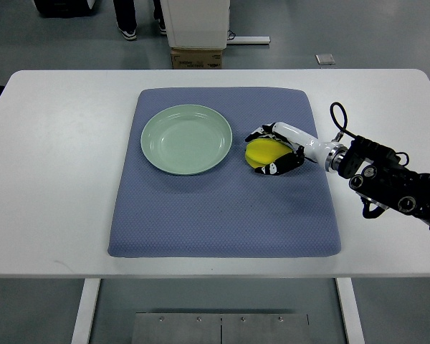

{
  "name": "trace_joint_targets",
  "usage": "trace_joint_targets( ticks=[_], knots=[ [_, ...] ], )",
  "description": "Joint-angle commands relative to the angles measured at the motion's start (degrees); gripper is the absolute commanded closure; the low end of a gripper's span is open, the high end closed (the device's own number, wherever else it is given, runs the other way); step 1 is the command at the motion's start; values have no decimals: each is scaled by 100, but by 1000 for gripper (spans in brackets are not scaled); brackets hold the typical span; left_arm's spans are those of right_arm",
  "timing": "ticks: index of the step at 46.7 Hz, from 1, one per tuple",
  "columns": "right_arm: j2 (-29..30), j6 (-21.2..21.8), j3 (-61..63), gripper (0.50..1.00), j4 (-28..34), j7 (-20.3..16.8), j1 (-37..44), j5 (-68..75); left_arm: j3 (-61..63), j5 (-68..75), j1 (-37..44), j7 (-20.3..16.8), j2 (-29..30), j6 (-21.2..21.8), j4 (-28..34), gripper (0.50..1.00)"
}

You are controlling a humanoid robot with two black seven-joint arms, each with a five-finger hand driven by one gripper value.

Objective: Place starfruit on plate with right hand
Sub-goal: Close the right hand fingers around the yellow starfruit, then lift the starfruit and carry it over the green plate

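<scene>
A yellow starfruit (261, 152) lies on the blue mat, just right of the pale green plate (186, 139). My right hand (274, 150) reaches in from the right edge and wraps the fruit, with fingers curled over its far side and its near side. The fruit still rests on the mat, a small gap from the plate's rim. The plate holds nothing. My left arm does not show.
The blue mat (222, 215) covers the middle of a white table (57, 179). Beyond the table's far edge stand a cardboard box (197, 57), a white cabinet base and a person's feet (127, 30).
</scene>
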Motion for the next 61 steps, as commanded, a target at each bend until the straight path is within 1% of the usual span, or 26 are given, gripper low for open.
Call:
trace_joint_targets(
  ticks=[1, 6, 8, 13, 15, 22, 35, 42, 61],
  knots=[
    [0, 0, 1, 743, -1, -2, -10, 0, 0, -7, 0, 0, 0, 0, 0, 500],
    [9, 0, 9, 797, -36, -2, -19, 0, 0, -7, 0, 0, 0, 0, 0, 500],
    [27, -9, 9, 831, -62, 7, -19, 0, 0, 2, 0, 0, 0, 0, 0, 500],
    [35, 0, 9, 946, -106, 77, -19, 18, 0, 2, 0, 0, 0, 0, 0, 500],
    [35, 0, 18, 1000, -124, 95, -19, 35, 0, 2, 0, 0, 0, 0, 0, 500],
    [27, 0, 44, 1000, -124, 156, 52, 62, 0, 2, 0, 0, 0, 0, 0, 500],
    [35, 9, 53, 1000, -106, 182, 464, 176, 0, 2, 0, 0, 0, 0, 0, 500],
    [132, 44, 53, 1000, -115, 183, 632, 211, 0, 2, 0, 0, 0, 0, 0, 500],
    [747, 141, 36, 1000, -124, 112, 1009, 220, 0, 2, 0, 0, 0, 0, 0, 500]
  ],
)
